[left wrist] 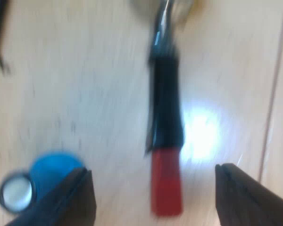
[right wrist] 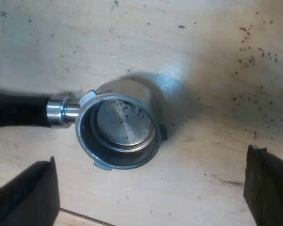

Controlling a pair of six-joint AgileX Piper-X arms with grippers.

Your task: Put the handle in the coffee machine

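The metal holder point(right wrist: 118, 129) lies loose on the pale wooden table point(right wrist: 193, 197), basket mouth up with dark specks inside, and the right gripper point(right wrist: 151, 157) hangs over that basket, fingers spread wide and touching nothing. At the holder's other end the left gripper point(left wrist: 153, 169) stands only partly open astride the handle's red tip point(left wrist: 166, 186), gripping nothing, with a blue tamper point(left wrist: 52, 169) on the table near that tip.
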